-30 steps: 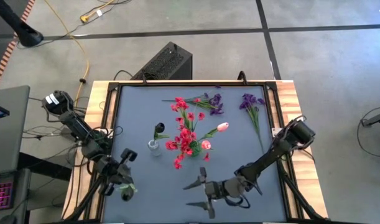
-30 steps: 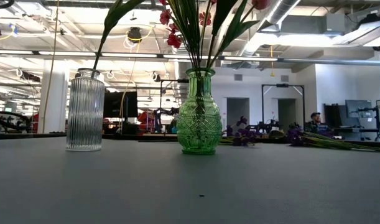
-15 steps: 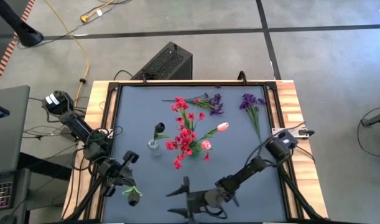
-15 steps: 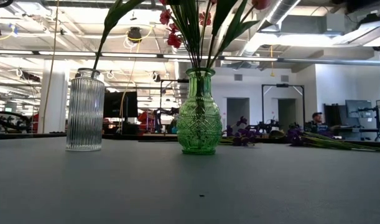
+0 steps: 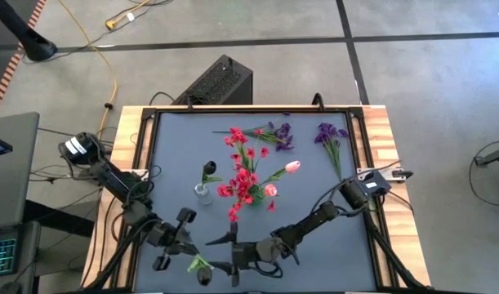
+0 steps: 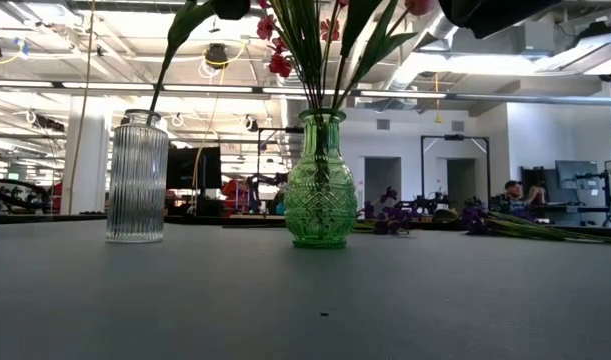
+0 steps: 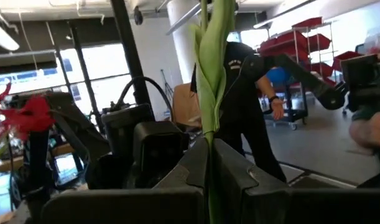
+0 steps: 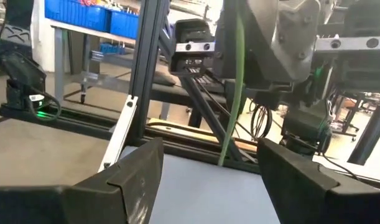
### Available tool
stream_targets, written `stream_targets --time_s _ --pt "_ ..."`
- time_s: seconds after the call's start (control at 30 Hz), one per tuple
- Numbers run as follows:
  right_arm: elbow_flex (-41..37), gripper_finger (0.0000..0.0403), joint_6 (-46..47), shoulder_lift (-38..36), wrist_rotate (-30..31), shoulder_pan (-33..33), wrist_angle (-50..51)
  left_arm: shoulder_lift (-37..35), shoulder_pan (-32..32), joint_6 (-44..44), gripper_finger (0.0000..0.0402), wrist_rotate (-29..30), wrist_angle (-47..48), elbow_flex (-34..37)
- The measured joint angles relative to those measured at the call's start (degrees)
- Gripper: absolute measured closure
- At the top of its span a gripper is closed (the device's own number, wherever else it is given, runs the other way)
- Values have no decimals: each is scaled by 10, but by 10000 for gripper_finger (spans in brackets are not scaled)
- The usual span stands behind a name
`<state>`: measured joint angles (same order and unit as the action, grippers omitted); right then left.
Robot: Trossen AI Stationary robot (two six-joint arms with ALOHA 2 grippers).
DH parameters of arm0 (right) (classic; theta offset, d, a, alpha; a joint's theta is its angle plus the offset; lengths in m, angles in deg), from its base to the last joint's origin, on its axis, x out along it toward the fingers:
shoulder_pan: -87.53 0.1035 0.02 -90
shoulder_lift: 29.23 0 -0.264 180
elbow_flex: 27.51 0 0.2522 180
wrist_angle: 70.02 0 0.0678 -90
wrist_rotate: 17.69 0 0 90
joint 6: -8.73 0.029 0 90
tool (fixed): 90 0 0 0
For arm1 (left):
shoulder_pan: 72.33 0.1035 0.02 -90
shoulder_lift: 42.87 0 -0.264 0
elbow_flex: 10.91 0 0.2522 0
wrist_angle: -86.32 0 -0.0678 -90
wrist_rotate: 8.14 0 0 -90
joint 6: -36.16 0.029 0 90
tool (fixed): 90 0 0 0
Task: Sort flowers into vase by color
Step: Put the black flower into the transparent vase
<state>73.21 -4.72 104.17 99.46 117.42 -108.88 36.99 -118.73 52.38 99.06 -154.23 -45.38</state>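
My left gripper [image 5: 192, 256], near the table's front edge, is shut on a green-stemmed flower [image 5: 199, 264] with a dark blossom [image 5: 204, 277]. My right gripper [image 5: 221, 252] stands open just to its right, fingertips pointing left at that stem [image 8: 235, 87] without touching it. A clear ribbed vase [image 6: 137, 178] holds one dark tulip [image 5: 209, 169]. A green vase [image 6: 321, 182] holds red blossoms [image 5: 244, 178] and pink tulips [image 5: 292, 167]. Purple flowers [image 5: 329, 135] lie flat on the mat at the far right, and more purple [image 5: 280, 135] and red ones [image 5: 235, 135] at the far middle. My left gripper pinches the flower's green stem and leaf [image 7: 207, 163] between its two fingers. The fingers come in about level from the table's left and lie across the stem. The flower stands roughly upright, lifted clear of the table, with stem above and below the fingers.
The two vases stand side by side at the middle of the dark mat [image 5: 175, 147], beyond both grippers. A raised frame [image 5: 147, 139] runs around the mat. In the wrist views a person and shelving show in the room beyond.
My left gripper has carried the dark flower toward the table's right and near edge, still shut on it. My right gripper, open throughout, has swept left along the near edge toward the flower, sinking a little and rolling.
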Motion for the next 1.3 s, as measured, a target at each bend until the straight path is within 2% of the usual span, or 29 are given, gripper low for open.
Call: stream_targets --time_s 0.53,0.8,1.0,1.3 --pt "17 117 -19 0 -1 0 -3 85 45 -33 402 -19 -2 -61" --pt "17 129 -20 0 0 0 -3 93 46 -30 402 -13 -1 -67" --pt "17 180 -20 0 1 -1 -6 93 46 -26 402 1 -1 -67" --pt "17 309 -20 0 4 -5 -7 93 46 -23 402 -1 -1 -67"
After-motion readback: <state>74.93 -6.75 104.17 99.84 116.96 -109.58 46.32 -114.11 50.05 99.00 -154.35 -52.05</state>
